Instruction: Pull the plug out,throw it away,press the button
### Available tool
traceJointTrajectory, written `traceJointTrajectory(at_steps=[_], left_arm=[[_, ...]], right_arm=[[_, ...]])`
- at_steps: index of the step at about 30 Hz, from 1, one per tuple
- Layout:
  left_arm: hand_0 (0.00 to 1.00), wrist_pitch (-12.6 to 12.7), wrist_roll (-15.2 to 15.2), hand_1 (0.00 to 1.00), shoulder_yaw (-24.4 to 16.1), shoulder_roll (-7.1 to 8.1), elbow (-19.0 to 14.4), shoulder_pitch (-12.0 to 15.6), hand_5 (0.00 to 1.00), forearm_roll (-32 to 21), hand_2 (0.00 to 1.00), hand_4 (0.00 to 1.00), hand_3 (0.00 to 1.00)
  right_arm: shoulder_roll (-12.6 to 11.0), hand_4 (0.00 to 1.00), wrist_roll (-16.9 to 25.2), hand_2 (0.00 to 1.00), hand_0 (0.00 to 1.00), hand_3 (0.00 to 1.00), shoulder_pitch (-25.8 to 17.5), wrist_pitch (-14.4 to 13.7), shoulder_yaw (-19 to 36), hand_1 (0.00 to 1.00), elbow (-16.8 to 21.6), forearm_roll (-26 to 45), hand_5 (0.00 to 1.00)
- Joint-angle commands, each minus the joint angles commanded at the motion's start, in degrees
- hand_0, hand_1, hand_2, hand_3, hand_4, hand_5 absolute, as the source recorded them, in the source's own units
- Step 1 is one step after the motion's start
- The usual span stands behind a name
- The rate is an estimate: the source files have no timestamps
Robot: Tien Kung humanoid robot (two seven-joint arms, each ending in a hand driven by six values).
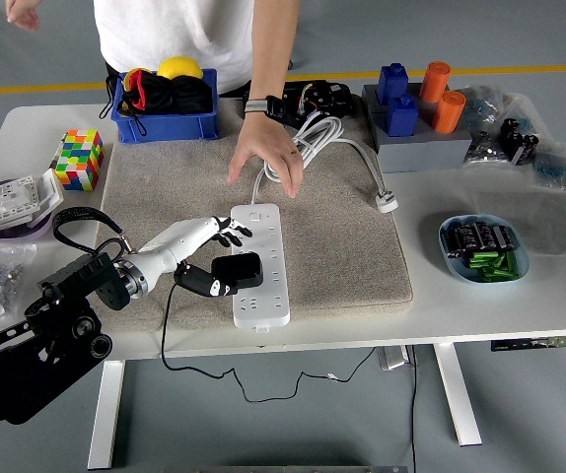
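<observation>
My left hand (207, 256) reaches in from the lower left of the frame to the black plug (238, 271), which sits in the white strip (260, 264) at lower centre of the grey mat (342, 246). My thumb lies against the plug's left side and my fingers (230, 233) spread over the strip's upper left part, just above the plug. The hand looks half closed around the plug, though from this angle I cannot be sure the fingers actually grip it. The plug's black cord (170, 315) runs off to the left and drops over the worktop (500, 305) edge at the bottom.

A person stands at the top of the frame and holds an open hand (268, 158) over the mat just above the strip, fingers pointing down, beside the coiled white cable (313, 143).

At upper left sit a blue bin (165, 123) and a colour cube (78, 159). At right is a bowl (484, 248) of small dark and green parts.
</observation>
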Motion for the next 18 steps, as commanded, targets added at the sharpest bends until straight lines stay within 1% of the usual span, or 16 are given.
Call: traceJointTrajectory(at_steps=[4, 5, 10, 11, 16, 17, 18], left_arm=[[0.617, -0.5, 0.5, 0.561, 0.2, -0.2, 0.1, -0.1, 0.002, -0.6, 0.552, 0.883, 0.682], [0.374, -0.6, 0.6, 0.403, 0.3, -0.25, 0.2, -0.2, 0.002, -0.6, 0.478, 0.87, 0.635], [0.374, -0.9, 1.0, 0.403, 1.0, -0.37, 0.7, -0.5, 0.002, -0.7, 0.478, 0.87, 0.635], [0.347, -1.0, 1.1, 0.348, 0.9, -0.41, 0.7, -0.5, 0.002, -0.7, 0.424, 0.828, 0.585], [0.347, -1.1, 1.4, 0.348, 1.1, -0.58, 0.8, -0.8, 0.002, -1.2, 0.424, 0.828, 0.585], [0.407, -1.0, 1.4, 0.307, 1.1, -0.62, 0.9, -0.9, 0.002, -1.3, 0.363, 0.714, 0.568], [0.407, -1.0, 1.4, 0.307, 1.1, -0.67, 1.0, -0.9, 0.002, -1.5, 0.363, 0.714, 0.568]], right_arm=[[0.0, 0.663, 0.1, 0.651, 0.753, 0.619, 0.0, 0.0, -0.4, 0.663, 0.0, 0.2, 0.507], [0.0, 0.663, 0.1, 0.651, 0.753, 0.619, 0.0, 0.0, -0.4, 0.663, 0.0, 0.3, 0.508], [-0.1, 0.663, 0.0, 0.651, 0.753, 0.619, 0.0, 0.0, -0.7, 0.663, 0.0, 0.3, 0.508], [-0.1, 0.663, 0.0, 0.651, 0.753, 0.619, 0.0, 0.0, -0.7, 0.663, 0.0, 0.3, 0.508], [-0.2, 0.663, 0.0, 0.651, 0.753, 0.619, 0.1, -0.1, -0.9, 0.663, 0.0, 0.4, 0.508], [-0.2, 0.663, 0.0, 0.651, 0.753, 0.619, 0.1, -0.1, -0.9, 0.663, 0.0, 0.4, 0.508], [-0.2, 0.663, 0.0, 0.651, 0.753, 0.619, 0.1, -0.1, -0.9, 0.663, 0.0, 0.4, 0.508]])
